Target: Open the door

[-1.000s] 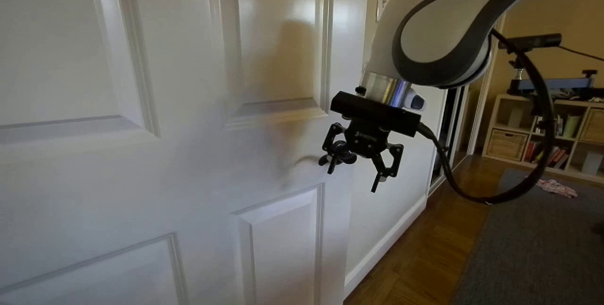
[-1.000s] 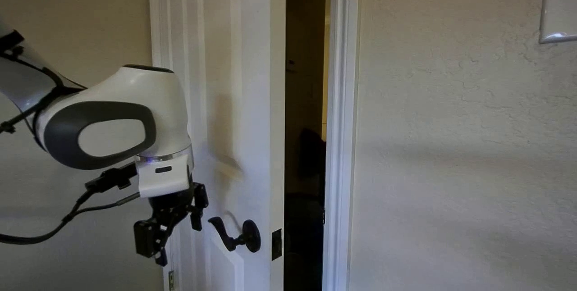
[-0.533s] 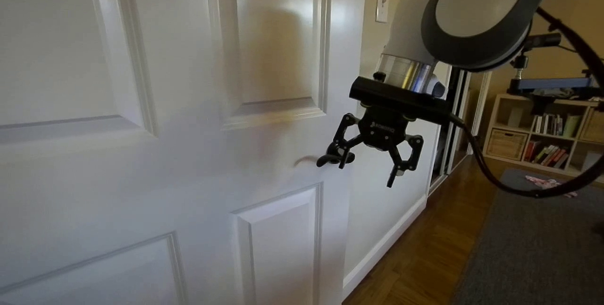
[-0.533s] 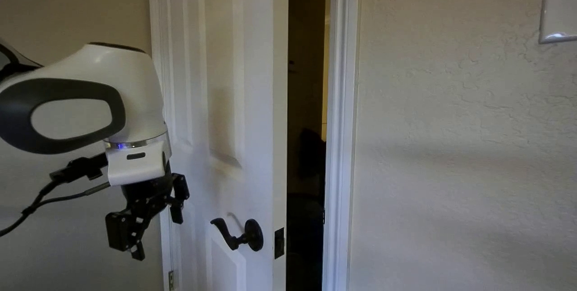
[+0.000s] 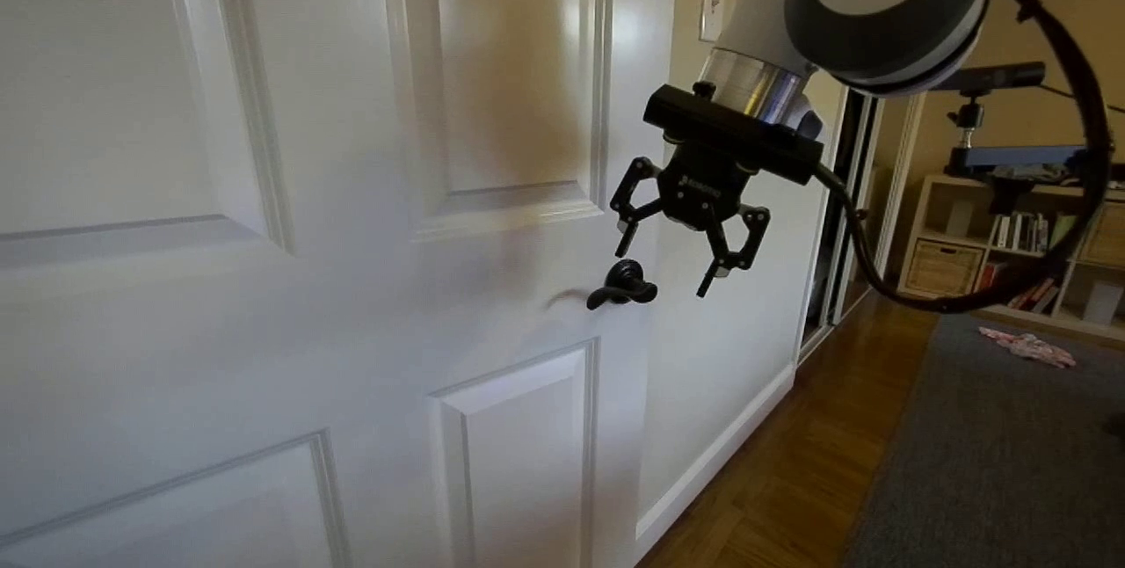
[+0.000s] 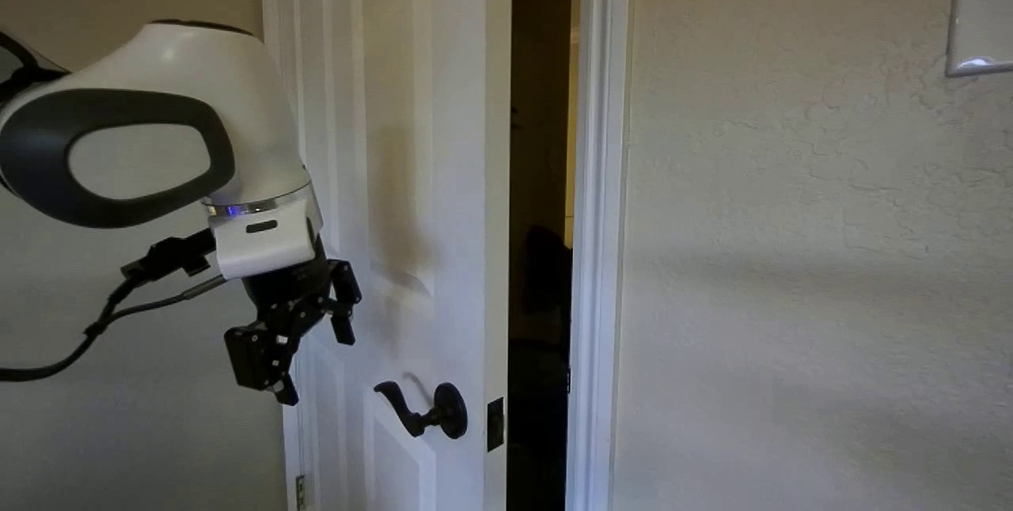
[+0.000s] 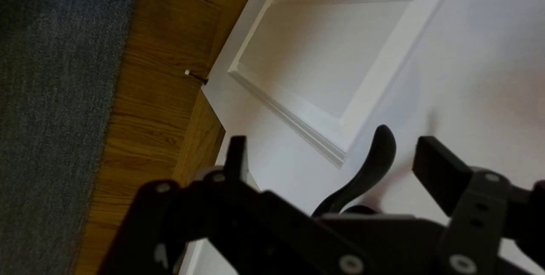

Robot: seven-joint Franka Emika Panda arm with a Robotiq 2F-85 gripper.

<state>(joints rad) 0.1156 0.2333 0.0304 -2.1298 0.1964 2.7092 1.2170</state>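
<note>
The glossy white panelled door (image 5: 369, 313) stands ajar, with a dark gap beside its edge in an exterior view (image 6: 459, 242). Its panel also shows in the wrist view (image 7: 323, 53). The black lever handle (image 5: 620, 291) shows in both exterior views (image 6: 431, 414) and sits by the door's free edge. My gripper (image 5: 662, 273) is open and empty, above the handle and apart from it; it also shows in an exterior view (image 6: 317, 371). In the wrist view the curved lever (image 7: 368, 168) appears between the spread fingers of the gripper (image 7: 334, 143), its base hidden behind the gripper body.
A white door frame (image 6: 599, 258) and textured wall (image 6: 791, 258) stand right of the gap. A wall with a light switch (image 5: 713, 5) is behind the arm. A grey rug (image 5: 949, 445) lies on the wooden floor (image 5: 773, 480). A shelf (image 5: 932, 216) stands farther back.
My gripper first moved away from the door and handle, then rose above handle height and came slightly back toward the door. The door swung slightly and the dark gap narrowed a little.
</note>
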